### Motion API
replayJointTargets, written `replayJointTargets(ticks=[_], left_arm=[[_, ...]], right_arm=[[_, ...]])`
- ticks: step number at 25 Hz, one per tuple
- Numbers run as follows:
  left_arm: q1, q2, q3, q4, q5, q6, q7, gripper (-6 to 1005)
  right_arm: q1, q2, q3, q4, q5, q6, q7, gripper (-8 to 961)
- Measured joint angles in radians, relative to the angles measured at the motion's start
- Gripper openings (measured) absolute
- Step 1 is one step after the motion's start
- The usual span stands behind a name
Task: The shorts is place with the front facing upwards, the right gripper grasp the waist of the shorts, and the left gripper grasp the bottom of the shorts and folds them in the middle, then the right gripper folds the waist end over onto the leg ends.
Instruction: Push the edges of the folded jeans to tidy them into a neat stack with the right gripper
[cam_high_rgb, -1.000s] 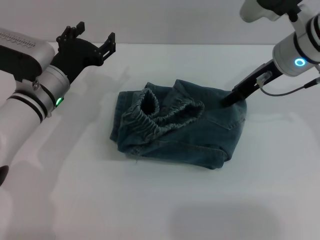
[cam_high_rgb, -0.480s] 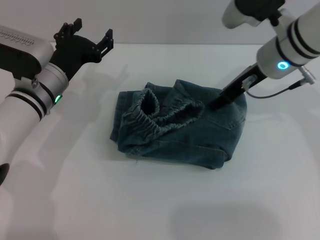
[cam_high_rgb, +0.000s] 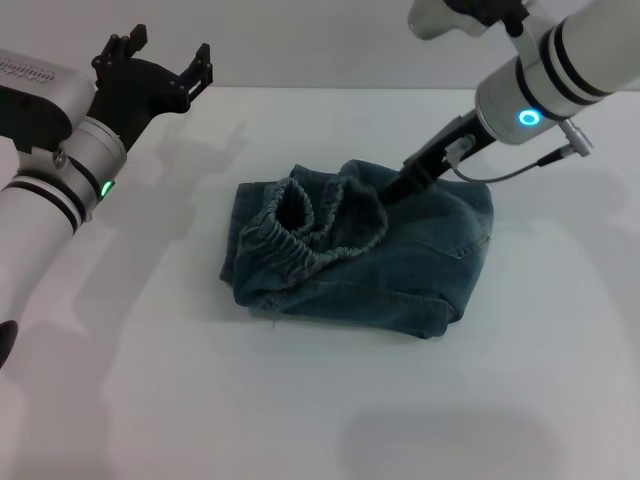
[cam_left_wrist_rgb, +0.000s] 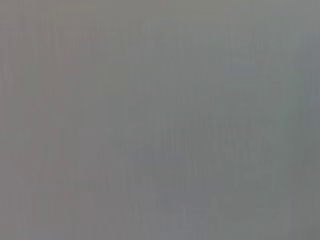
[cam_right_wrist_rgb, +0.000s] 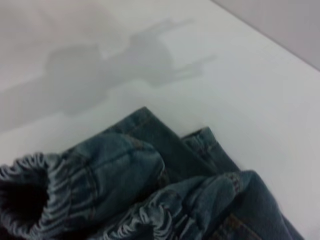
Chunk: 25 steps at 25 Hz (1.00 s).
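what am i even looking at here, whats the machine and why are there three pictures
It is a two-armed robot folding clothes on a white table. The wide picture comes from a camera on its head, looking down at the work. The other two come from cameras on its wrists.

On the table lies a pair of blue denim shorts, already folded into a bundle, with the ruffled elastic waist end bunched on top. The right wrist camera shows that same denim close up, with the stitched leg ends poking out beneath.

The right claw is down at the waist end, its tip pressed into the cloth; whether it is pinching the fabric cannot be seen. The left claw hangs open in the air off to the robot's left, holding nothing. Its wrist camera shows only plain grey.
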Motion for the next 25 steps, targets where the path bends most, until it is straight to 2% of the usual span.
replayJointTargets(ticks=[13,16,20,24,25], left_arm=[[0.003,0.000,-0.020,0.000,0.000,0.002,0.026,766],[0.009,0.003,-0.065,0.001,0.000,0.019,0.039,765],[0.011,0.018,-0.093,0.003,0.004,0.040,0.046,763],[0.015,0.045,-0.070,-0.009,0.031,0.045,0.000,761],[0.015,0.048,-0.068,-0.009,0.046,0.047,-0.016,761]], right_arm=[[0.053,-0.003,-0.007,-0.003,0.106,0.069,-0.015,616],[0.051,-0.004,0.000,-0.006,0.110,0.071,-0.015,617],[0.030,-0.007,0.002,-0.043,0.114,0.068,-0.014,617],[-0.052,-0.008,0.058,-0.124,0.115,0.148,-0.006,617],[-0.052,-0.008,0.058,-0.124,0.115,0.148,-0.006,617]])
